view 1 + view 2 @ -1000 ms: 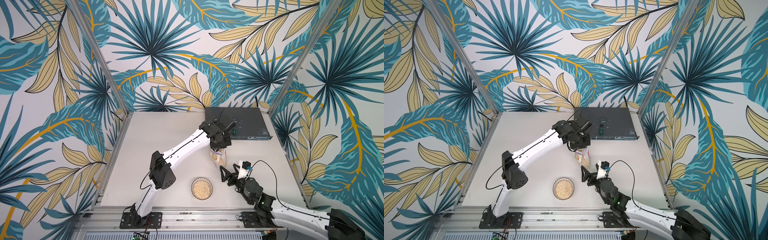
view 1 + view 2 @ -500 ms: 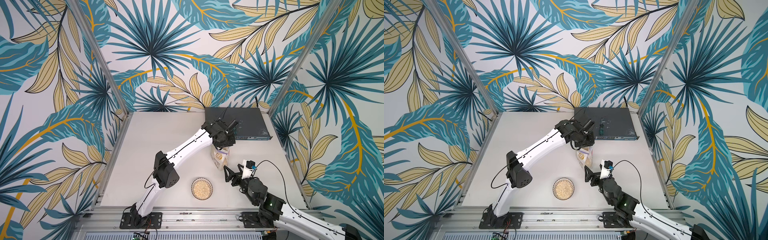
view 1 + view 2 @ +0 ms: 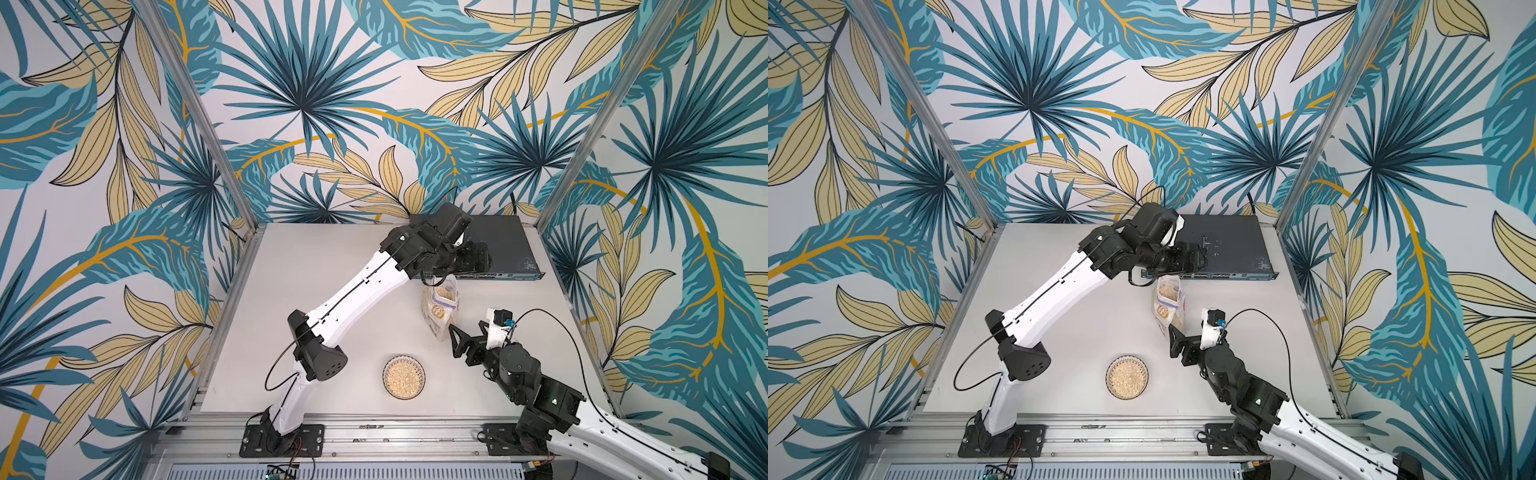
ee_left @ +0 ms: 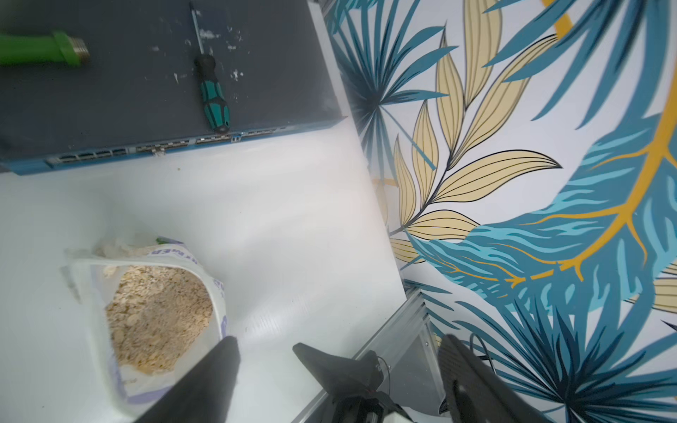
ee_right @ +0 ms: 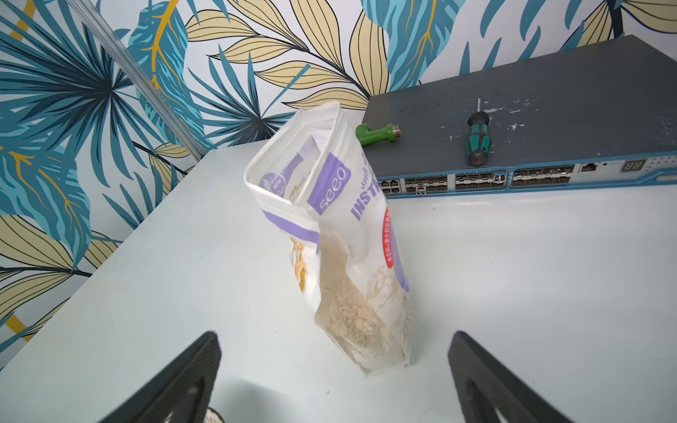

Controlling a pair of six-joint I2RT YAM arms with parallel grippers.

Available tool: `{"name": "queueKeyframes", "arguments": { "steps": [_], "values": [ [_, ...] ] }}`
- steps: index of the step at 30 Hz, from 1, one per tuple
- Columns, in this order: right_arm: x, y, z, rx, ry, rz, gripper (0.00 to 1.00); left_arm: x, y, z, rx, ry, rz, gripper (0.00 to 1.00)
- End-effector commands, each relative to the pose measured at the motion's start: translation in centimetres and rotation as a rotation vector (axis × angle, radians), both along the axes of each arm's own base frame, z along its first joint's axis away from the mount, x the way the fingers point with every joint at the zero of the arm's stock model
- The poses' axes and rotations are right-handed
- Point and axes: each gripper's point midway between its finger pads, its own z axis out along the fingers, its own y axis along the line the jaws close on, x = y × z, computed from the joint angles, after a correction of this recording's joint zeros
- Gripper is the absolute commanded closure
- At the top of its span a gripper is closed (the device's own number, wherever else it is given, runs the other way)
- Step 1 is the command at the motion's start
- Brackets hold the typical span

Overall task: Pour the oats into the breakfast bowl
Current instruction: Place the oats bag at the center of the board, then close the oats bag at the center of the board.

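The oats pouch (image 3: pixel 441 307) (image 3: pixel 1169 307) stands by itself on the white table, mouth open and leaning a little. Pale flakes show through its mouth (image 4: pixel 157 311) and its clear lower part (image 5: pixel 348 311). My left gripper (image 3: pixel 465 266) (image 3: pixel 1183 266) (image 4: pixel 337 340) hovers above the mouth, open, touching nothing. My right gripper (image 3: pixel 469 336) (image 3: pixel 1185 343) (image 5: pixel 335 340) is open just in front of the pouch's base, which is short of its two fingers. The breakfast bowl (image 3: pixel 404 377) (image 3: pixel 1126 377) sits near the table's front edge, filled with oat flakes.
A dark network switch (image 3: pixel 503 249) (image 5: pixel 531 121) lies at the back right, right behind the pouch. On it lie a green-handled screwdriver (image 4: pixel 213 99) (image 5: pixel 476 141) and a green fitting (image 4: pixel 44 49) (image 5: pixel 375 133). Leaf-patterned walls and metal posts enclose the table.
My left gripper has opened, let go of the pouch's top and risen. The pouch now stands free. My right gripper stays open beside it.
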Motion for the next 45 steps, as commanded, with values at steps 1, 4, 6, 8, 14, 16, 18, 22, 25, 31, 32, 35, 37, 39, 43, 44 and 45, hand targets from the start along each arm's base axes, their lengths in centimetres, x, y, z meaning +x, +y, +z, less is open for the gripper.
{"name": "queueKeyframes", "arguments": {
  "steps": [1,4,6,8,14,16,18,22,25,31,32,35,37,39,43,44,45],
  "values": [
    [0.1,0.1,1.2,-0.096,0.004,0.017,0.00,-1.6,5.2,5.8,0.014,-0.206,0.015,0.07],
    [0.9,0.1,2.0,-0.240,0.006,-0.005,0.00,-2.3,9.5,5.4,0.093,-0.278,0.085,0.00],
    [1.5,0.7,2.3,-0.323,0.011,0.008,0.00,-2.5,12.6,4.1,0.154,-0.307,0.165,0.00],
    [2.3,1.4,2.7,-0.365,0.019,0.026,0.02,-3.0,15.5,2.5,0.202,-0.320,0.233,0.00],
    [5.3,2.6,3.3,-0.325,0.069,0.116,0.16,-5.7,24.0,-3.0,0.295,-0.309,0.425,0.00],
    [6.3,2.7,3.1,-0.327,0.105,0.143,0.19,-6.8,26.4,-5.0,0.312,-0.285,0.481,0.00],
    [6.2,3.6,2.5,-0.363,0.138,0.207,0.20,-7.8,27.6,-6.8,0.300,-0.256,0.504,0.00],
    [5.5,4.5,2.5,-0.363,0.152,0.271,0.20,-9.2,28.6,-9.9,0.256,-0.201,0.522,0.00],
    [5.2,4.0,3.6,-0.339,0.126,0.260,0.19,-9.6,28.1,-11.1,0.216,-0.169,0.513,0.00],
    [5.2,2.7,3.6,-0.351,0.129,0.200,0.20,-9.2,26.2,-12.7,0.208,-0.116,0.479,0.00],
    [5.4,2.4,2.8,-0.377,0.151,0.183,0.21,-9.2,25.9,-12.9,0.209,-0.109,0.472,0.00],
    [5.8,2.2,1.1,-0.442,0.207,0.175,0.23,-9.1,25.3,-13.2,0.196,-0.095,0.460,0.00],
    [6.2,2.4,0.6,-0.464,0.219,0.174,0.24,-9.2,25.1,-13.2,0.186,-0.092,0.457,0.00],
    [6.6,2.7,0.7,-0.476,0.204,0.181,0.25,-9.2,25.0,-13.2,0.176,-0.088,0.457,0.00],
    [7.5,3.7,1.6,-0.467,0.172,0.191,0.29,-9.3,25.1,-13.5,0.179,-0.078,0.460,0.00],
    [7.7,4.0,1.7,-0.466,0.168,0.196,0.30,-9.4,25.1,-13.5,0.180,-0.075,0.459,0.00],
    [7.8,4.3,1.7,-0.466,0.167,0.204,0.30,-9.4,25.1,-13.5,0.177,-0.073,0.459,0.00]
  ]
}}
